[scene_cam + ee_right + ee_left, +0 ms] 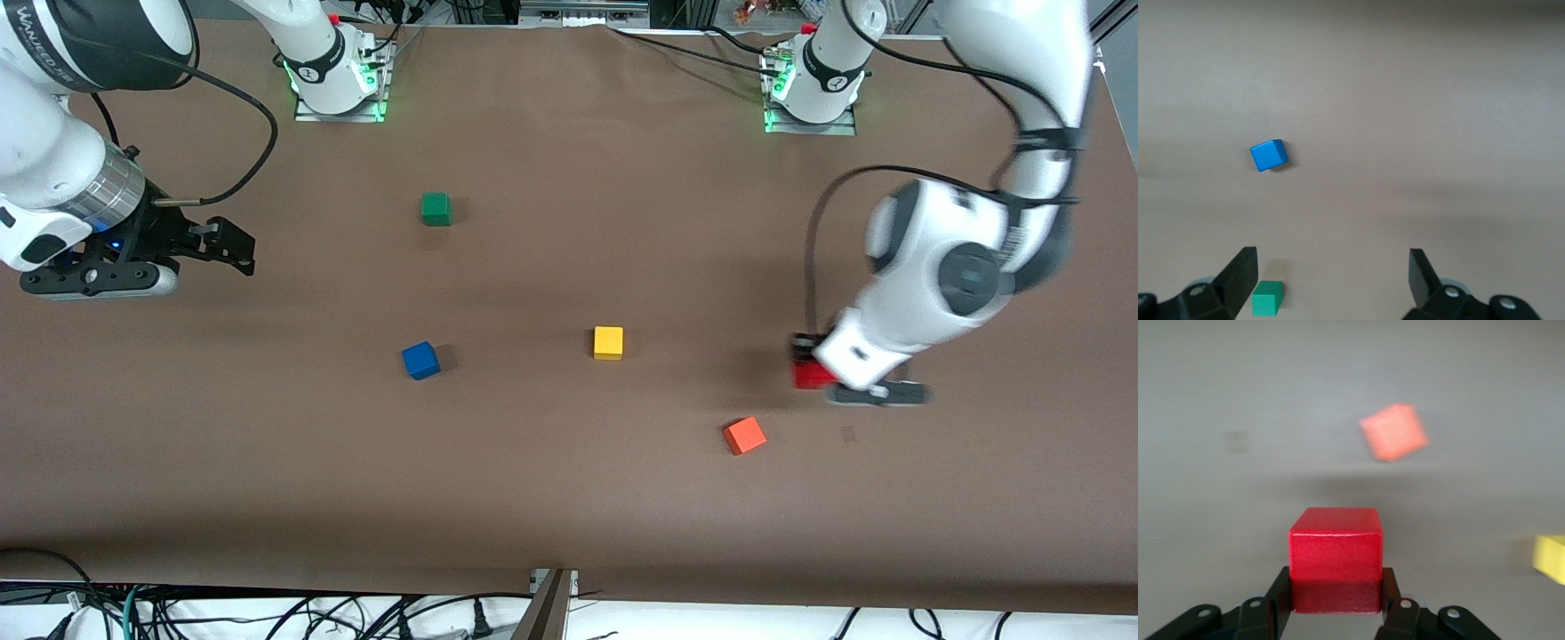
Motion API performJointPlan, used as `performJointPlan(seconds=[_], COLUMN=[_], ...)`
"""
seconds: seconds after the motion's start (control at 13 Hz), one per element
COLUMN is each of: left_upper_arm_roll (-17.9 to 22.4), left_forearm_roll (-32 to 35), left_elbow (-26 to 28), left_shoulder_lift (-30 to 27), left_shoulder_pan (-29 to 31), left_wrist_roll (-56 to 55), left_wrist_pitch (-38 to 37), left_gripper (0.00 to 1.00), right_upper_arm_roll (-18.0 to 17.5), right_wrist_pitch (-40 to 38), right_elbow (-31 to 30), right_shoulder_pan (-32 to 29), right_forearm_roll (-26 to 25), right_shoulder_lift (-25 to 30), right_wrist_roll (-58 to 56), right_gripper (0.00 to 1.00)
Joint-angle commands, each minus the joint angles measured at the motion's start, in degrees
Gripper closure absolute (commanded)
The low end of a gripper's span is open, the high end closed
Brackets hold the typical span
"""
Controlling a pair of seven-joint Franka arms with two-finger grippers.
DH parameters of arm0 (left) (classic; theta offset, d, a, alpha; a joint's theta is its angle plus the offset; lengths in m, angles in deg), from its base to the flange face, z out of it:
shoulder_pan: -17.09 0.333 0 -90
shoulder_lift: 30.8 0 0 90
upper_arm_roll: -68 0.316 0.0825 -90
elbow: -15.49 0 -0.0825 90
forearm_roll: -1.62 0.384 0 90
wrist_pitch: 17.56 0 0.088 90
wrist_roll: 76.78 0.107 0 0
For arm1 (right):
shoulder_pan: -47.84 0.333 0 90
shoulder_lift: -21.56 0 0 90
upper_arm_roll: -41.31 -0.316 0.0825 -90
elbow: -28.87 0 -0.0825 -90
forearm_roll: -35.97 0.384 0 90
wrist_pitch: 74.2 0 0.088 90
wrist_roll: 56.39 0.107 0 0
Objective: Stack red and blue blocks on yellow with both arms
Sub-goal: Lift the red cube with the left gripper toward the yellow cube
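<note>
In the front view the brown table point(569, 498) carries four cubes: the yellow cube point(608, 342) sits near the middle, the blue block point(420, 360) lies toward the right arm's end of the table at about the same depth, a green cube point(436, 209) rests farther from the camera, and an orange-red cube point(744, 436) lies nearest the camera, toward the left arm's end. The left gripper point(813, 369) is over the table toward the left arm's end, and the red block point(807, 373) shows as a red patch at its tip, mostly covered by the wrist. The right gripper point(236, 249) waits over bare table at the right arm's end, well apart from every cube. In the left wrist view the red block point(1335, 560) sits squarely between the two black fingers point(1279, 593), the jaws pressed against its two sides; gripping it by the sides leaves its underside free, which I judge suits setting it flat on another cube. The orange-red cube point(1395, 431) and an edge of the yellow cube point(1549, 558) show on the table past it. In the right wrist view the right gripper point(1333, 273) has its jaws spread wide with nothing between them; the blue block point(1269, 155) and green cube point(1267, 297) lie on the table below, so this arm looks ready for the blue block.
</note>
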Motion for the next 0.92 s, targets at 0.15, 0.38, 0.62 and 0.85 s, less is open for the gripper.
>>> performJointPlan(seconds=[0.15,0.38,0.62,0.85], left_upper_arm_roll=[1.2,1.2,1.3,1.4], left_forearm_roll=[-0.7,-0.8,-0.7,-0.7], left_elbow=[-12.9,-18.4,-19.2,-19.2], left_shoulder_lift=[10.5,16.1,18.5,19.4], left_shoulder_pan=[-15.9,-20.5,-22.4,-22.3], left_wrist_roll=[-12.1,-17.4,-17.3,-17.3], left_wrist_pitch=[-1.6,-1.4,-1.0,-1.0], left_gripper=[1.00,1.00,1.00,0.99], right_upper_arm_roll=[-0.1,-0.2,-0.3,-0.3], right_wrist_pitch=[0.4,-0.1,0.7,2.9], right_elbow=[0.9,0.8,0.9,1.2], right_shoulder_pan=[-0.4,0.2,0.2,0.2], right_forearm_roll=[0.2,-1.3,-0.1,0.9], right_shoulder_lift=[-3.7,-6.1,-7.9,-9.2], right_wrist_roll=[-1.0,-5.6,-5.5,-4.6], right_gripper=[0.00,0.00,0.00,0.00])
